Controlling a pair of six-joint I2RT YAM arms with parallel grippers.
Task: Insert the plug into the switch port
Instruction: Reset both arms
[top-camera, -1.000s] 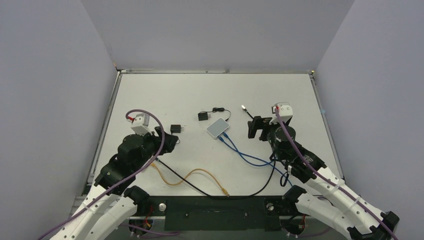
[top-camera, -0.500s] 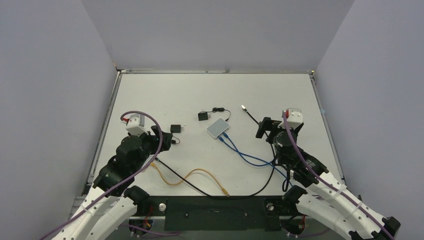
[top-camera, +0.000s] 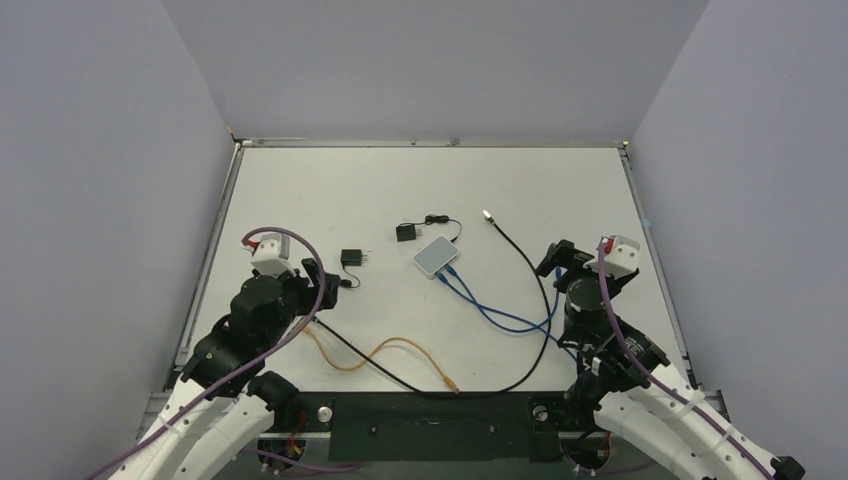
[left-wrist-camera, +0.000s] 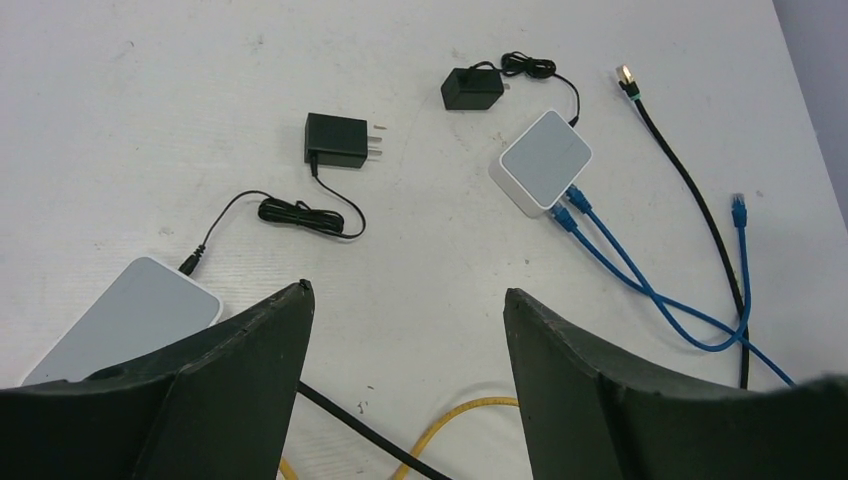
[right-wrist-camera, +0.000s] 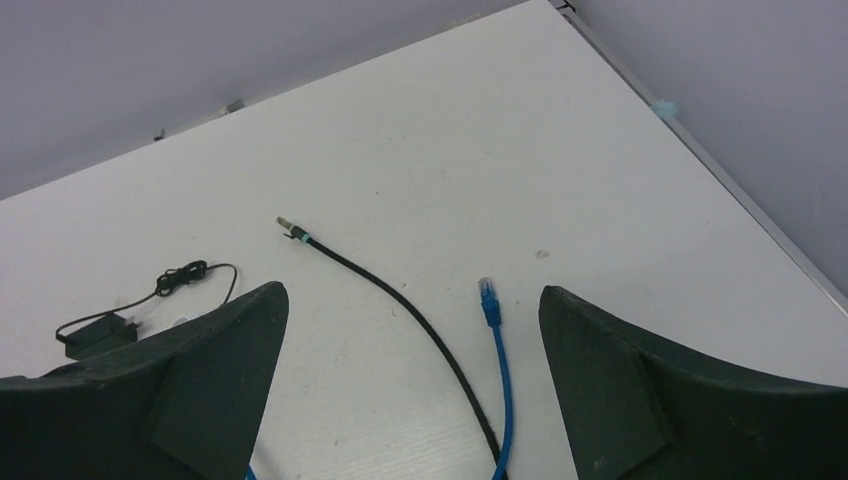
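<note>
Switch (left-wrist-camera: 545, 162) lies well apart between empty, part-open left gripper (left-wrist-camera: 405, 298) and right gripper (right-wrist-camera: 414, 292).

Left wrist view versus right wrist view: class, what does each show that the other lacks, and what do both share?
Only left wrist: the white switch box with two blue cables plugged in, a second white box, the yellow cable. Only right wrist: the table's back edge and back wall. Both: the black cable's plug, the loose blue plug.
</note>
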